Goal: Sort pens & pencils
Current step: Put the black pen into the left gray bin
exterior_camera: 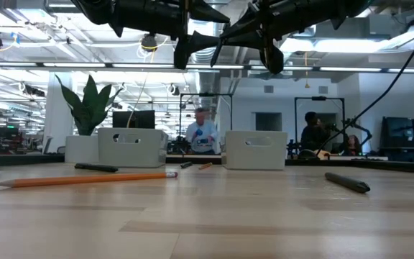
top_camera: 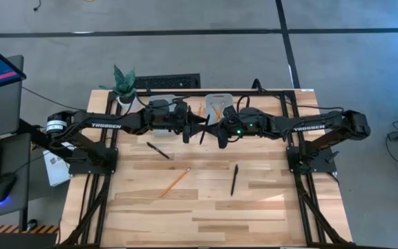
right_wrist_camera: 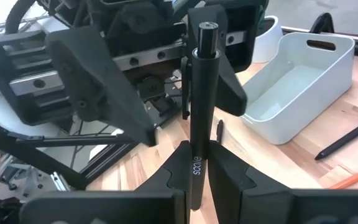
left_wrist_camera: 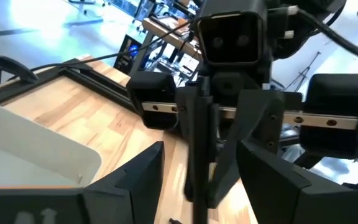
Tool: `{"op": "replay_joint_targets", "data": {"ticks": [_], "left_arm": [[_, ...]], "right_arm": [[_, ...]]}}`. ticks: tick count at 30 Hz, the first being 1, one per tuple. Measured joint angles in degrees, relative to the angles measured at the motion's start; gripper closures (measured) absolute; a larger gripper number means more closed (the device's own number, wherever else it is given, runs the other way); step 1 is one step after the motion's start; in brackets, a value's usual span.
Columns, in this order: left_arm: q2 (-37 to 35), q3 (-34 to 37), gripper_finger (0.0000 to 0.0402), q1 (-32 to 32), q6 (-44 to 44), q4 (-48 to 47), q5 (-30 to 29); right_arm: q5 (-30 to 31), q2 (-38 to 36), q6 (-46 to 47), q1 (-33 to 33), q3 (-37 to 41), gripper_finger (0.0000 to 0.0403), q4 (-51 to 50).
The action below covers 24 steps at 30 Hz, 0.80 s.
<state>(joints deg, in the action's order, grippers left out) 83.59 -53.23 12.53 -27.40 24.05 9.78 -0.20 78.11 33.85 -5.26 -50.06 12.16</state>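
Midair, right claw (right_wrist_camera: 197, 177) tight around black pen (right_wrist_camera: 199, 106).

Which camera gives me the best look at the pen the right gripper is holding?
Right wrist view: the pen fills it, clamped in the right gripper. Left wrist view shows it edge-on; high and low views show only a sliver.

Pale matt wooden table (top_camera: 206, 207); smooth white plastic bin (right_wrist_camera: 303, 81); matt black pen (right_wrist_camera: 199, 106)

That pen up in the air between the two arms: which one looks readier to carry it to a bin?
Probably the right. The right gripper is shut on the pen, while the left gripper facing it stands open around it.
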Motion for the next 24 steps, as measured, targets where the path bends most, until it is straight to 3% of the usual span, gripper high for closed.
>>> {"op": "replay_joint_targets", "data": {"ticks": [24], "left_arm": [[0.00,0.00,0.0314,-0.04,1.70,-0.06,0.25]], "right_arm": [[-0.36,0.00,-0.85,1.09,0.00,0.0340,0.28]]}}
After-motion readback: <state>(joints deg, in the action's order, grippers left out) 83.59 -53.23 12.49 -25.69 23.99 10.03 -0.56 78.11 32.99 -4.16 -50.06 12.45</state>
